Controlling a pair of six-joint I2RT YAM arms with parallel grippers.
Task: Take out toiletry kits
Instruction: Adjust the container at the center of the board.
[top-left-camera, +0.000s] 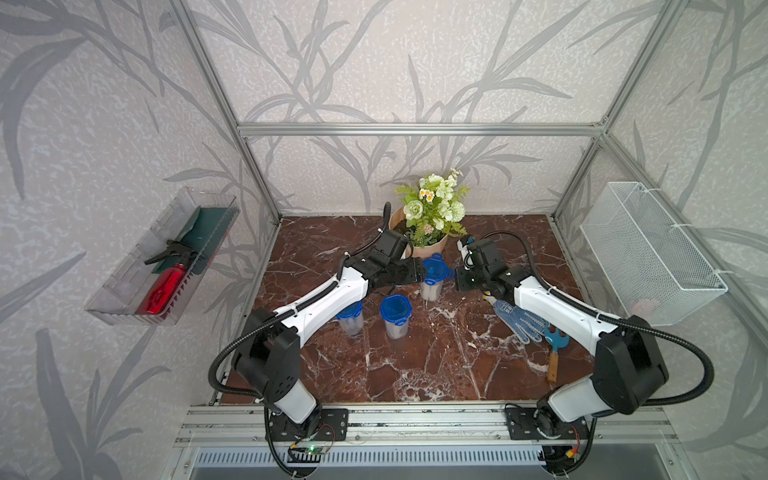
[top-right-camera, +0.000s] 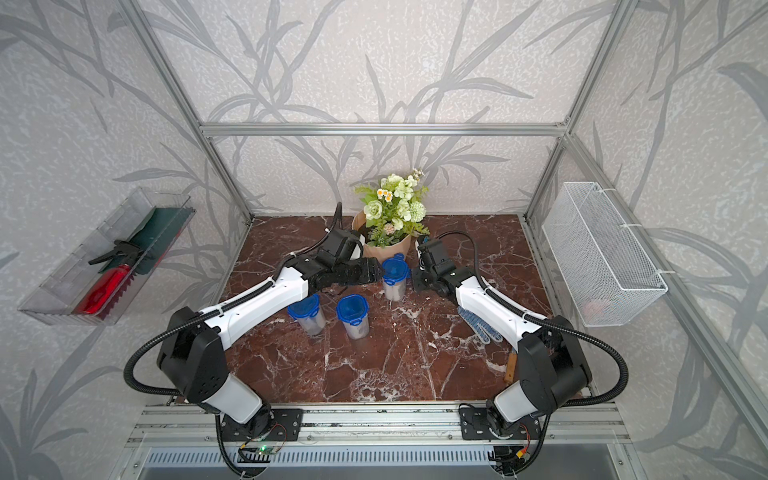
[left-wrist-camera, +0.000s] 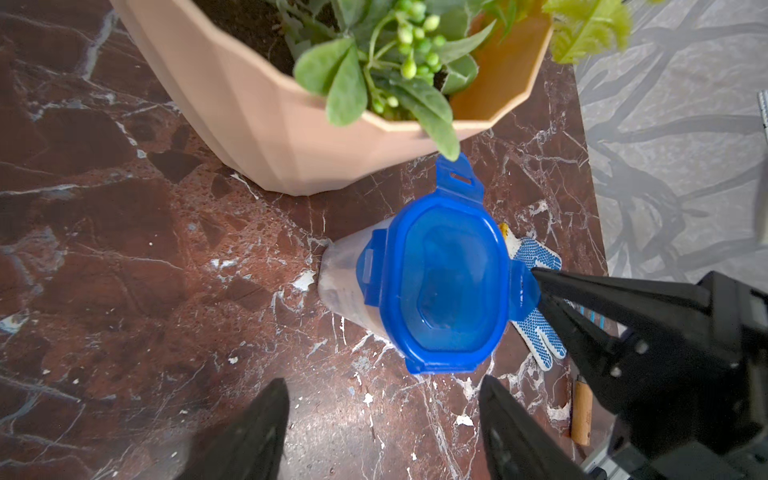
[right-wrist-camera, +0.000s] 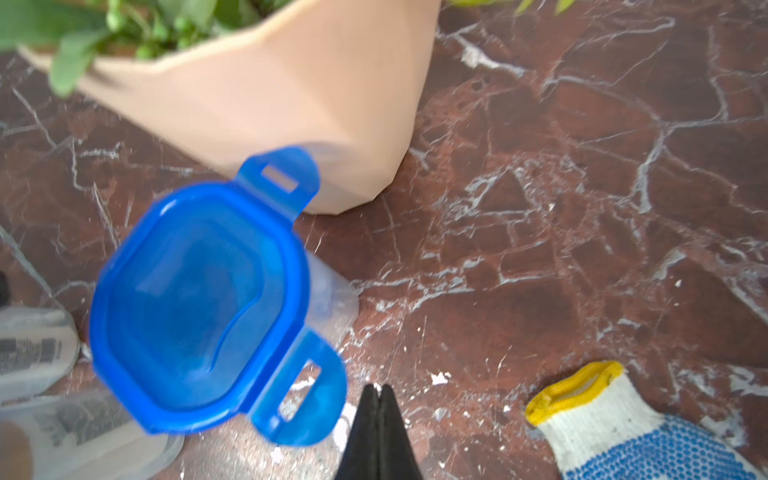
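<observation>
A clear jar with a blue clip lid (left-wrist-camera: 446, 282) stands in front of the flower pot, also in both top views (top-left-camera: 434, 272) (top-right-camera: 394, 274). Two of its clips are flipped outward, one (right-wrist-camera: 278, 178) toward the pot and one (right-wrist-camera: 303, 386) toward my right gripper. My left gripper (left-wrist-camera: 384, 380) is open just short of the jar, with nothing between its fingers. My right gripper (right-wrist-camera: 380, 386) is shut and empty, its tip against the lifted clip (left-wrist-camera: 525, 291). The toiletry kits are hidden; only a whitish blur shows through the jar walls.
Two more lidded jars (top-left-camera: 395, 311) (top-left-camera: 350, 318) stand nearer the front, under my left arm. The beige flower pot (top-left-camera: 428, 245) is right behind the far jar. A dotted glove (top-left-camera: 519, 322) and a wooden-handled garden tool (top-left-camera: 552, 353) lie under my right arm. A wire basket (top-left-camera: 648, 253) hangs on the right wall.
</observation>
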